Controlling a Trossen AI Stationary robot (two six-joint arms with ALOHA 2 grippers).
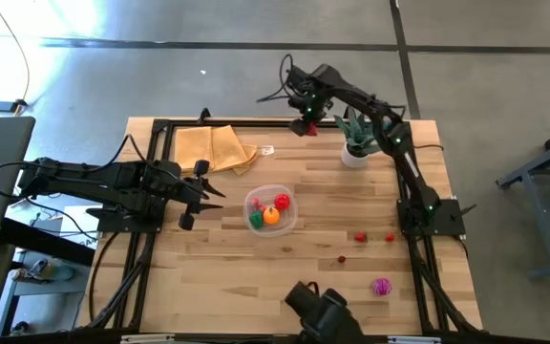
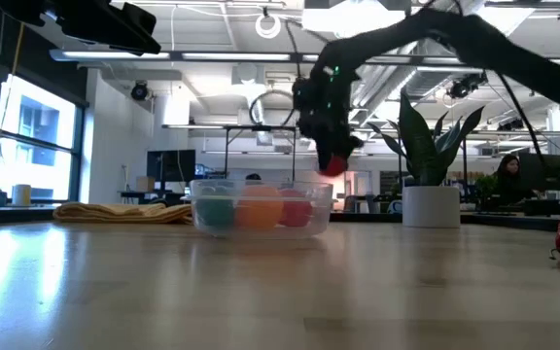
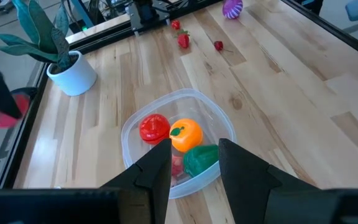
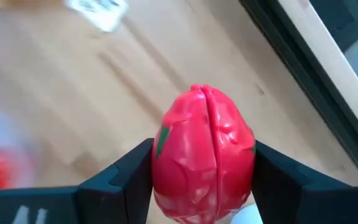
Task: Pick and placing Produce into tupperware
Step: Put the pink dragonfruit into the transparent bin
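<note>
Pale wooden tabletop: right gripper, upper centre, clenches a red toy fruit; carry it level down-frame over the clear plastic tupperware. Left gripper waits partly open, empty, left of it.

No writing, brand, number or sign can be read anywhere. A small white tag lies on the table at twelve o'clock from the tupperware, its print illegible.
</note>
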